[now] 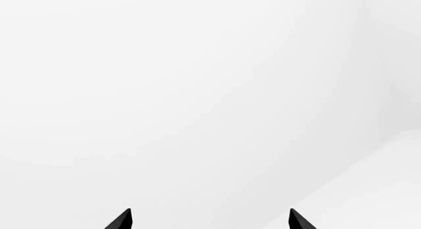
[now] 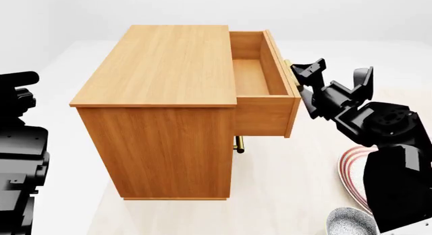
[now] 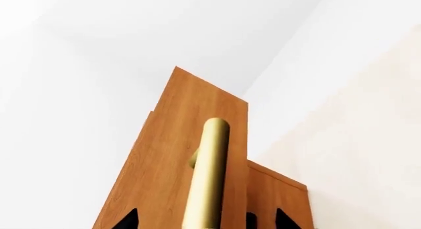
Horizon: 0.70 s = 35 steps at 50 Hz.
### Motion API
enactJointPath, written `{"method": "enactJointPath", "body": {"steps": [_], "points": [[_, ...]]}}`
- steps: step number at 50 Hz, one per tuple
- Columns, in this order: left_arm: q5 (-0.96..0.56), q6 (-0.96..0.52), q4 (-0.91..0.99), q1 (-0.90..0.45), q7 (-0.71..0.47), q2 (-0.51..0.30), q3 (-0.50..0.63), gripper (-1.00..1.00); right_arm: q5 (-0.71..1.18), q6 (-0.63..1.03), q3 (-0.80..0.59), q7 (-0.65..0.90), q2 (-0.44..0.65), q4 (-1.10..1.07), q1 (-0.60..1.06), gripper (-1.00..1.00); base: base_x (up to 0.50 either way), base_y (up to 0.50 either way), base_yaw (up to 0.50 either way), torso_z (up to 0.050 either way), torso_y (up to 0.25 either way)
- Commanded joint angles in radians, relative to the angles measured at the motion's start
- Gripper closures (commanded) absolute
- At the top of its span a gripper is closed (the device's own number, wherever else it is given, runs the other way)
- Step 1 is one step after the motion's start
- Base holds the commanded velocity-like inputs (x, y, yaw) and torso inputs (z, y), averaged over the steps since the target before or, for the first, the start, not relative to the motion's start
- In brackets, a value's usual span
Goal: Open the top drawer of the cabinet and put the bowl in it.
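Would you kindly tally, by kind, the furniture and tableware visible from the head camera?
Cabinet: 1
Open top drawer: 1
Speckled bowl: 1
Red-ringed plate: 1
Total: 4

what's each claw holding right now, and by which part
The right claw straddles the brass handle of the top drawer; whether it is clamped cannot be told. The left claw is open and holds nothing.

bowl (image 2: 351,222) near the cabinet (image 2: 162,108) cut off by frame bottom | plate (image 2: 352,170) mostly behind right arm | left gripper (image 1: 209,220) only fingertips (image 1: 122,220) visible | lower drawers basically hidden
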Motion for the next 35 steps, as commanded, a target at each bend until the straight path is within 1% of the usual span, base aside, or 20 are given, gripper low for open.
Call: {"method": "enactJointPath", "body": {"steps": [1, 4, 7, 12, 16, 21, 24, 26, 31, 35], "points": [[0.001, 0.001, 0.0, -0.004, -0.002, 0.003, 0.004, -1.0, -0.002, -0.086, 0.021, 0.044, 0.062, 0.081, 0.013, -1.0, 0.0, 0.0, 0.0, 0.0, 0.0], [0.0, 0.002, 0.0, -0.005, -0.002, 0.004, 0.004, -1.0, -0.004, -0.113, 0.031, 0.07, 0.098, 0.091, 0.014, -1.0, 0.0, 0.0, 0.0, 0.0, 0.0], [-0.001, 0.003, 0.0, -0.005, -0.001, 0.005, 0.003, -1.0, 0.005, -0.08, 0.047, 0.096, 0.11, 0.018, 0.001, -1.0, 0.0, 0.0, 0.0, 0.0, 0.0], [-0.002, 0.003, 0.0, -0.006, 0.002, 0.005, 0.002, -1.0, 0.026, 0.109, 0.067, 0.174, 0.051, -0.358, -0.044, -1.0, 0.0, 0.0, 0.0, 0.0, 0.0], [-0.004, 0.006, 0.0, -0.007, 0.006, 0.002, -0.003, -1.0, 0.021, 0.202, 0.019, 0.202, 0.023, -0.536, -0.004, -1.0, 0.0, 0.0, 0.0, 0.0, 0.0], [-0.005, 0.01, 0.0, -0.002, 0.014, -0.004, -0.012, -1.0, -0.018, 0.301, -0.109, 0.25, -0.03, -0.687, 0.066, -1.0, 0.0, 0.0, 0.0, 0.0, 0.0], [-0.004, 0.008, 0.0, -0.001, 0.015, -0.007, -0.015, -1.0, -0.06, 0.335, -0.247, 0.267, -0.053, -0.724, 0.132, -1.0, 0.0, 0.0, 0.0, 0.0, 0.0], [-0.003, 0.007, 0.0, 0.0, 0.016, -0.008, -0.017, -1.0, -0.08, 0.345, -0.317, 0.271, -0.061, -0.731, 0.165, -1.0, 0.0, 0.0, 0.0, 0.0, 0.0], [-0.003, 0.007, 0.0, -0.001, 0.019, -0.009, -0.021, -1.0, -0.128, 0.408, -0.547, 0.242, -0.084, -0.708, 0.263, -1.0, 0.0, 0.0, 0.0, 0.0, 0.0], [-0.002, 0.007, 0.0, -0.002, 0.019, -0.011, -0.025, -1.0, -0.146, 0.473, -0.703, 0.197, -0.101, -0.625, 0.342, -1.0, 0.0, 0.0, 0.0, 0.0, 0.0]]}}
